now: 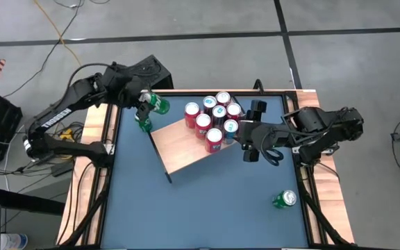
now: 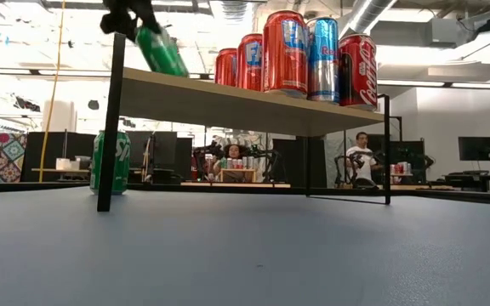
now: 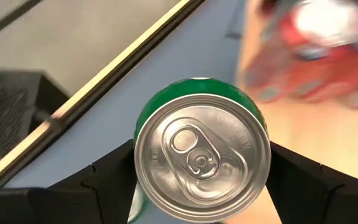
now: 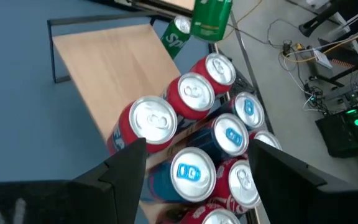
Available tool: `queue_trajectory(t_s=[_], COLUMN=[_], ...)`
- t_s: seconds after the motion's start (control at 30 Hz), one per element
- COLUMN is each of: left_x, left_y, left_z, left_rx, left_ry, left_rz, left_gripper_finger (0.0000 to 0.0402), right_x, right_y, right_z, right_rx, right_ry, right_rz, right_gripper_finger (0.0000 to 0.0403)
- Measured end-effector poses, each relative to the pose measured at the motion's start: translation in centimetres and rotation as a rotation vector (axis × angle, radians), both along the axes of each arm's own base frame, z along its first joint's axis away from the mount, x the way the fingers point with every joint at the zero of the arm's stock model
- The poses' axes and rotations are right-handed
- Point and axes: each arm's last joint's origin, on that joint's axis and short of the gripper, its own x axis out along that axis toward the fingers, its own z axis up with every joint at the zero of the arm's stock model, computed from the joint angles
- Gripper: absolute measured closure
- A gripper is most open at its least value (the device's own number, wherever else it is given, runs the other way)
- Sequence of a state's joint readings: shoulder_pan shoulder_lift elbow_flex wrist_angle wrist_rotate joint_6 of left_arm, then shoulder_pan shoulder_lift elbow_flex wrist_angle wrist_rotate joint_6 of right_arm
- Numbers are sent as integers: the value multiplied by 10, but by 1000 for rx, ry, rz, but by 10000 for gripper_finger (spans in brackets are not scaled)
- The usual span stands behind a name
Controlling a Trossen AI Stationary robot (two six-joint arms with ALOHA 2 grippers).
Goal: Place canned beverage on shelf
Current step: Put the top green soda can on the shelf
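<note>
Clearly the green can (image 1: 160, 105) in play hangs in the air, clamped by its sides between the fingers of the left gripper (image 1: 151, 103), tilted, just off the shelf's (image 1: 179, 149) corner nearest the left arm and not yet over the wood. In the left wrist view its silver top (image 3: 201, 158) fills the gap between both fingers.

On the shelf, 8 cans stand packed in a tight cluster (image 1: 214, 119) at the end nearest the right arm: about 5 red and 3 blue-and-silver, though the colour split is hard to fix. The rest of the board is bare. A 2nd green can (image 1: 144, 124) stands on the blue tabletop (image 1: 207, 208) beside the same shelf corner, partly under the held one, and a 3rd green can (image 1: 284, 200) stands upright near the tabletop's edge by the right arm.

The right gripper (image 1: 245, 142) hovers with jaws apart and empty beside the cluster.

Risks, as I judge them: the tilted can may catch the shelf edge or land canted and roll off; a low approach could knock the 2nd green can; a sweep too far would topple the packed cluster.
</note>
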State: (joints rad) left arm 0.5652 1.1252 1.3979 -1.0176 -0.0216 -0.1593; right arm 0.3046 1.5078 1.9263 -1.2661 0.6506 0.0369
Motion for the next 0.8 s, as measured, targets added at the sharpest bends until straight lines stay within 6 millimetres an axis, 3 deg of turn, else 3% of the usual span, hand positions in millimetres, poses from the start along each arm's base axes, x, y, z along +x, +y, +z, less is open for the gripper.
queue_trajectory(t_s=[0.1, 0.27, 0.53, 0.8], left_x=[5, 11, 33, 66], left_y=[-18, -42, -72, -89], left_z=[13, 16, 6, -8], left_rx=[10, -17, -58, -116], left_ry=[-30, -22, 39, 235], left_rz=[-58, -122, -237, -306], left_gripper_finger=[124, 124, 124, 124], right_x=[2, 5, 19, 29], right_y=[1, 2, 9, 5], right_z=[2, 5, 8, 3], right_rx=[-7, -1, 48, 50], right_ry=[-21, -51, -106, -93], right_rz=[14, 50, 188, 182], right_gripper_finger=[129, 129, 129, 129])
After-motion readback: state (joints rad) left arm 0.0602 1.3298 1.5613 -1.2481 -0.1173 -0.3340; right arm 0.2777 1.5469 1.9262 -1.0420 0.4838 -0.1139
